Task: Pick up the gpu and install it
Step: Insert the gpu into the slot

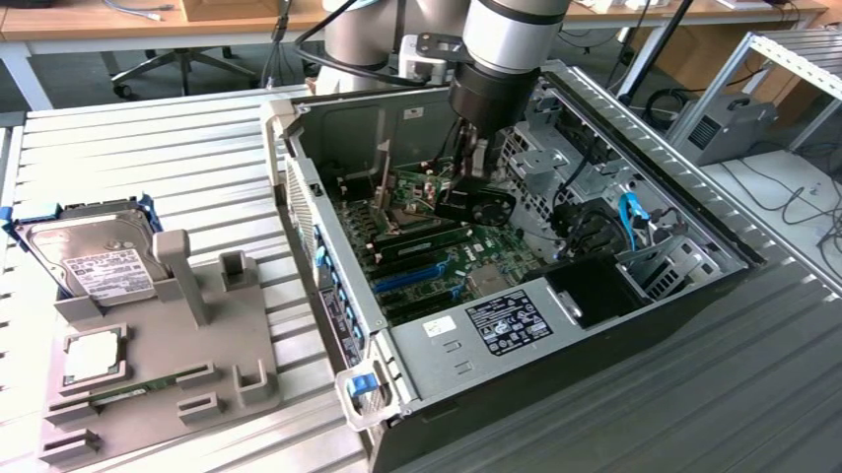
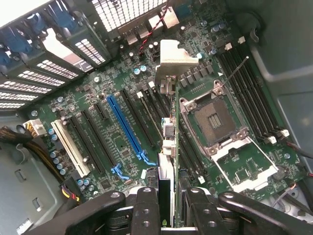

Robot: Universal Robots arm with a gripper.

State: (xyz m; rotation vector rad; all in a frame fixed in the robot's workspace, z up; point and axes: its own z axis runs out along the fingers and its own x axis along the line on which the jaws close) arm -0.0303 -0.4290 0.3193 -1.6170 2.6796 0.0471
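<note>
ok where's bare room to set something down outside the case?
Slatted table is bare behind the hard drive and grey fixture, and right of the PC case in the exterior view. Crowded: inside the case, where the gripper holds the gpu.

This is a robotics lab or electronics workshop. An open computer case point(image 1: 526, 296) lies on a slatted metal workbench point(image 1: 158, 148), with a grey fixture tray point(image 1: 172, 365) beside it holding a hard drive point(image 1: 93, 256) and other parts. Behind stand wooden desks point(image 1: 105, 20), an office chair base point(image 1: 172, 64), loose cables point(image 1: 803, 202) and aluminium framing point(image 1: 790, 59).
</note>
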